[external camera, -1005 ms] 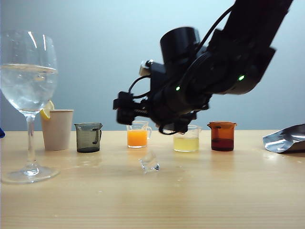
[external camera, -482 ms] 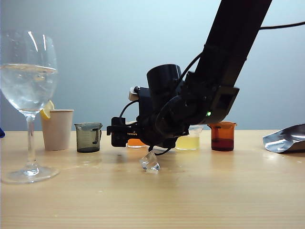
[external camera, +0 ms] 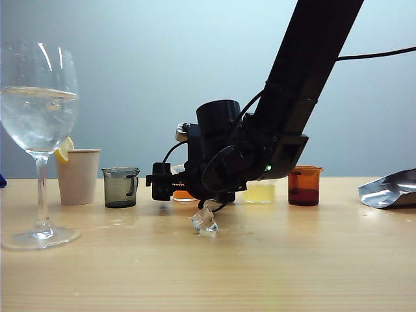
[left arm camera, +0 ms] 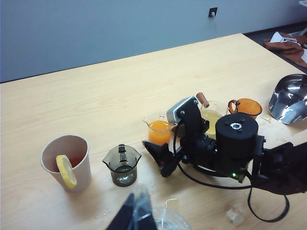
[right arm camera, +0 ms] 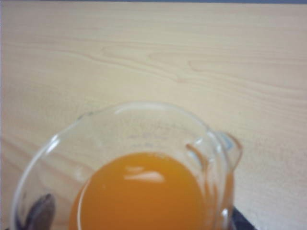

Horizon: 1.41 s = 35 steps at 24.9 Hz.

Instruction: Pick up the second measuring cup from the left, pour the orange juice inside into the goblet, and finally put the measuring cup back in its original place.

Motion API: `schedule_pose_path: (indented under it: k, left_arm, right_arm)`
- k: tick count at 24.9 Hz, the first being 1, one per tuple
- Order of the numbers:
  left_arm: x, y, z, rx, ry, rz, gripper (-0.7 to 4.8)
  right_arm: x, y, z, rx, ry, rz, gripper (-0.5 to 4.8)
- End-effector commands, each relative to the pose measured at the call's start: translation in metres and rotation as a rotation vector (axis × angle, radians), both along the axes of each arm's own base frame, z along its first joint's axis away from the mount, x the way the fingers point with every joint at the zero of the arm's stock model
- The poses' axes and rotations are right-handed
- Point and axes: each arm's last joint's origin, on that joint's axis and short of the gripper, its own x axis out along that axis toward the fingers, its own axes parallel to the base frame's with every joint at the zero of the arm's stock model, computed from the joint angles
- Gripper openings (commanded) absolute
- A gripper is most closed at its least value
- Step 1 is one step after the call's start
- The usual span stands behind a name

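The second measuring cup [right arm camera: 144, 124], clear with a side handle, holds bright orange juice [right arm camera: 144, 196] and stands on the table. My right gripper [right arm camera: 139, 223] is open at table height, with a dark finger on either side of the cup. In the exterior view the right gripper [external camera: 162, 183] hides most of the cup [external camera: 184, 194]. The left wrist view shows the cup [left arm camera: 159, 129] with one right finger [left arm camera: 160, 160] beside it. The tall goblet [external camera: 39, 130] stands at the far left, partly filled with clear liquid. My left gripper [left arm camera: 133, 216] hangs above the goblet's rim [left arm camera: 168, 218], its dark fingers together.
A paper cup [external camera: 78, 177] with a lemon slice and a smoky grey cup [external camera: 121, 187] stand left of the orange cup. A pale yellow cup [external camera: 261, 192] and an amber cup [external camera: 304, 185] stand to its right. A clear ice-like lump [external camera: 204, 221] lies in front. A shiny metal scoop lies far right.
My right arm has come down and a little leftward, bringing its open gripper from above the cups to table height around the orange cup. The cups have not moved.
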Motion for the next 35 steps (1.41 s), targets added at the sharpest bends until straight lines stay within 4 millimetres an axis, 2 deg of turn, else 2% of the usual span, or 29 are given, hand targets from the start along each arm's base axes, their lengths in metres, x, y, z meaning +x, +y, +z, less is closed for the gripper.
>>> schedule_pose_path:
  k: [1,9,12,18,19,22,23,30,35]
  left_arm:
    - [-0.001,0.000,0.000,0.004,0.004,-0.005,-0.06]
    - [-0.002,0.001,-0.004,0.017,0.047,-0.005,-0.06]
    - [-0.002,0.001,-0.005,0.020,0.059,-0.005,-0.06]
    - [-0.003,0.001,-0.006,0.022,0.067,-0.005,-0.06]
    - [-0.003,0.001,-0.006,0.022,0.068,-0.005,-0.06]
    - [-0.003,0.001,-0.006,0.024,0.075,-0.005,-0.06]
    - [-0.003,0.001,-0.006,0.025,0.076,-0.005,-0.06]
    - [-0.003,0.001,-0.006,0.028,0.072,-0.006,-0.06]
    - [-0.003,0.001,-0.006,0.027,0.071,-0.006,-0.06]
  right_arm:
    - [0.004,0.002,0.000,0.012,-0.016,-0.005,4.28]
    - [0.009,0.001,-0.003,0.023,-0.033,-0.060,4.24]
    - [0.012,-0.003,-0.003,0.023,-0.033,-0.069,3.07]
    - [0.013,-0.005,-0.003,0.020,-0.031,-0.074,2.86]
    - [0.013,-0.005,-0.003,0.020,-0.030,-0.074,2.60]
    - [0.013,-0.005,-0.003,0.020,-0.026,-0.062,1.28]
    - [0.013,-0.005,-0.004,0.020,-0.025,-0.055,1.06]
    - [0.013,-0.004,-0.002,0.007,-0.036,-0.042,1.03]
    - [0.011,-0.002,0.010,0.019,-0.061,-0.031,1.03]
